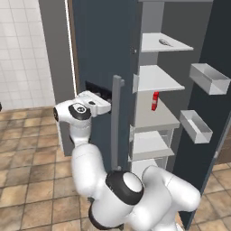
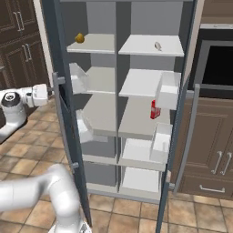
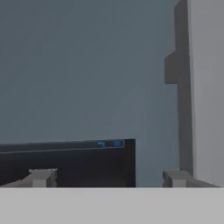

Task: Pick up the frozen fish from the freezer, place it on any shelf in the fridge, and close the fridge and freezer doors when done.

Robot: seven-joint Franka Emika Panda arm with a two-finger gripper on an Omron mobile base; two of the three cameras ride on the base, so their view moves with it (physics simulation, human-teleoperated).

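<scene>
**Fridge-freezer unit.** Both doors stand open.
- Freezer door (image 1: 97, 49): swung out at the unit's left edge. It carries a black panel (image 3: 65, 164) and a long grey handle (image 1: 117, 122).
- Fridge door (image 1: 200, 158): two clear bins on its inner face, swung out at the right edge.

**Arm.** One only, reaching to the outer face of the freezer door.

**Gripper** (image 1: 106, 101): fingers spread wide with nothing between them. They point straight at the door face, near the panel's upper corner. In the hand view the handle lies off to the right.

**Top fridge shelf** (image 2: 145, 45): pale board in the right compartment.

**Red bottle** (image 2: 154, 109): upright, two shelves lower.

**Frozen fish** (image 2: 158, 46): lies near the middle of the top fridge shelf, its length apparently running front to back. It is well apart from the fingers, up and to the right, beyond the open door.

**Assessment.** The fish looks placed, and the doors are not yet shut. The freezer door lies directly ahead of the fingers, so a push there looks likely next.
</scene>
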